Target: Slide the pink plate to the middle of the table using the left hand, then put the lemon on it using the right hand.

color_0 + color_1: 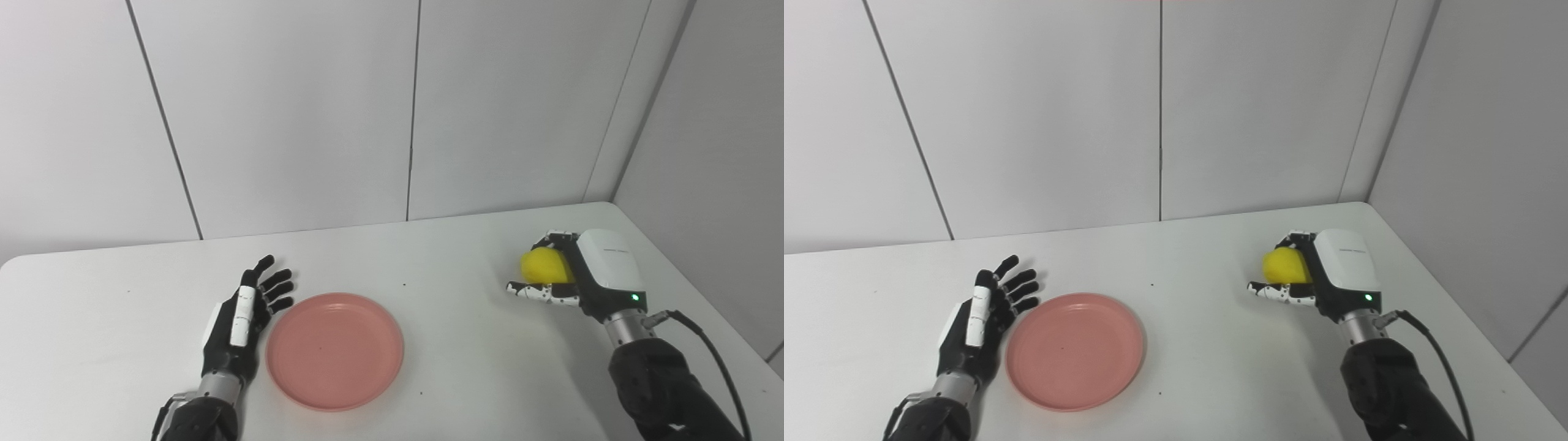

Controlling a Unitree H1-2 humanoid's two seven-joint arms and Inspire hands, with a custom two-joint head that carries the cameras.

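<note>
With the plate (334, 351) near mid-table beside the flat, spread, empty left hand (242, 321), the right hand (572, 275), curled around the lemon (544, 266), should carry it left and set it down centrally.

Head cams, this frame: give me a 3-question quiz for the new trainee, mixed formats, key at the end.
1. True or false: the lemon lies on the pink plate.
2. Which hand has its fingers around the lemon? A) left hand B) right hand
3. Fill in: the left hand is open, at the plate's ____ side in the picture.

Key: 1 false, the plate is bare. 2 B. 3 left.
</note>
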